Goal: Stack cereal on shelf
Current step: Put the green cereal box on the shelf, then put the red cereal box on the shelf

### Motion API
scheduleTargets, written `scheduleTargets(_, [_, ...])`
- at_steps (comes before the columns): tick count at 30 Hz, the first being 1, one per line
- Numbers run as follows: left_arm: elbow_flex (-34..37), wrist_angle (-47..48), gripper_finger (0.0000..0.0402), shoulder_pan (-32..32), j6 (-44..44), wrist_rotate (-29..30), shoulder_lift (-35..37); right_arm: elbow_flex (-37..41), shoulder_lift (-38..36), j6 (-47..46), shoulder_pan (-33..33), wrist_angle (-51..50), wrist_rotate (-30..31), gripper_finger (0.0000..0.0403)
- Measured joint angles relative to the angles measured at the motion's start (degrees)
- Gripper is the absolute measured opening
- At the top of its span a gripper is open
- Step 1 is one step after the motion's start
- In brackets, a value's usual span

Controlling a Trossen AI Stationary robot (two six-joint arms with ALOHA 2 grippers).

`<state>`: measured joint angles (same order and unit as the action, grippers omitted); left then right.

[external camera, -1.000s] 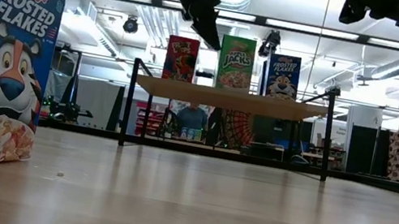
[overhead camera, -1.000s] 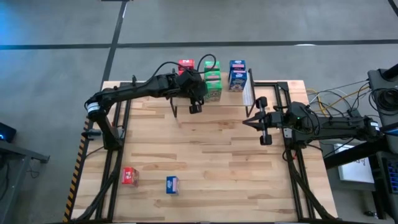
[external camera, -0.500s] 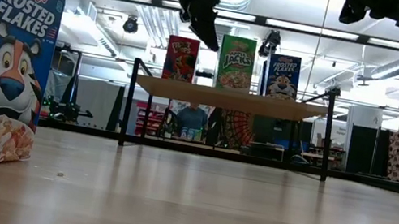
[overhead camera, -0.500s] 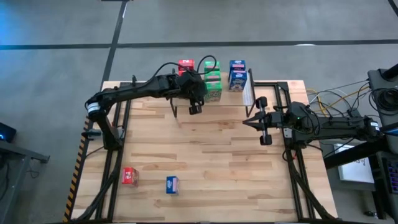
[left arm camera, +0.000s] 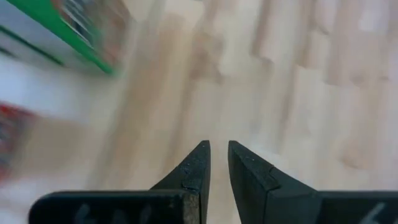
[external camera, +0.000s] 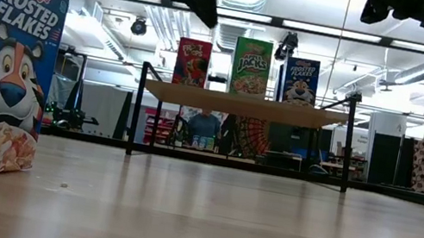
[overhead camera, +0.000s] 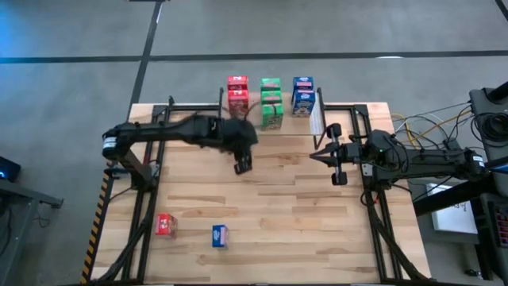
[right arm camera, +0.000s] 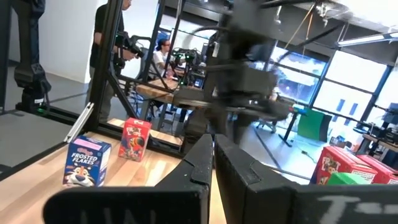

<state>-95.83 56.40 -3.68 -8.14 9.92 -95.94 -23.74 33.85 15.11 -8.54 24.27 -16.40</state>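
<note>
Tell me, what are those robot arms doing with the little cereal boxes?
The robot is stacking toy cereal on the shelf. Red, green and blue boxes stand there. The left claw holds nothing, above the table near the shelf. One red box and one blue box wait at the front. The right claw waits, shut.
</note>
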Motion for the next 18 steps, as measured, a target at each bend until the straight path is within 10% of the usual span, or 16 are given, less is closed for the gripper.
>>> scheduleTargets(18, [0.1,28.1,0.004,22.4,-38.2,-1.8,-0.1,-1.8,0.0,5.2,0.0,0.0,0.0,0.0009])
